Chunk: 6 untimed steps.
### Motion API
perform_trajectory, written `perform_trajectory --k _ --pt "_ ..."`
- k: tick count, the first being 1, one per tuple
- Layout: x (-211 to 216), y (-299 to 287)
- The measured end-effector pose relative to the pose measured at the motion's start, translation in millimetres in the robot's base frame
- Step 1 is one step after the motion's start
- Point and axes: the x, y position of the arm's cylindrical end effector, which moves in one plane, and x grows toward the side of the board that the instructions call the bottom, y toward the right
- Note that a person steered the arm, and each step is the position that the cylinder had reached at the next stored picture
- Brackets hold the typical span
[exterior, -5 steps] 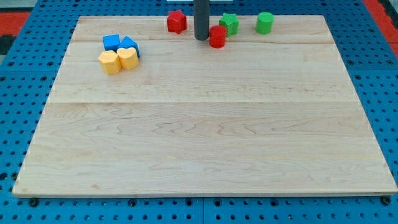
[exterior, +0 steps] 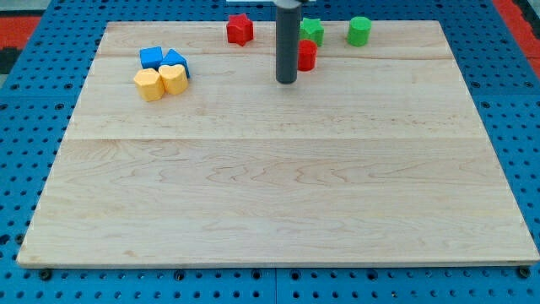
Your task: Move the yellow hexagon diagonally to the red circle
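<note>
The yellow hexagon (exterior: 148, 85) lies on the wooden board (exterior: 278, 194) at the upper left, touching a yellow heart-like block (exterior: 173, 78). The red circle (exterior: 307, 55) sits near the top centre, its left side hidden behind my rod. My tip (exterior: 287, 82) rests on the board just below and left of the red circle, far to the right of the yellow hexagon.
Two blue blocks (exterior: 152, 57) (exterior: 176, 61) sit just above the yellow pair. A red star (exterior: 240, 29) is at the top, left of the rod. A green star (exterior: 312, 31) and a green cylinder (exterior: 359, 30) are at the top right.
My tip has moved toward the view's bottom and slightly right, from left of the red circle to below-left of it. The red circle has shifted slightly to the right.
</note>
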Motion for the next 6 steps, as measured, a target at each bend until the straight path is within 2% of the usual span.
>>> perform_trajectory --k 1,2,3,5,6 --pt "64.3 -101.8" --pt "40.1 -248.5" --pt "0.3 -262.6" --pt "-2.2 -151.5" --pt "24.1 -119.7"
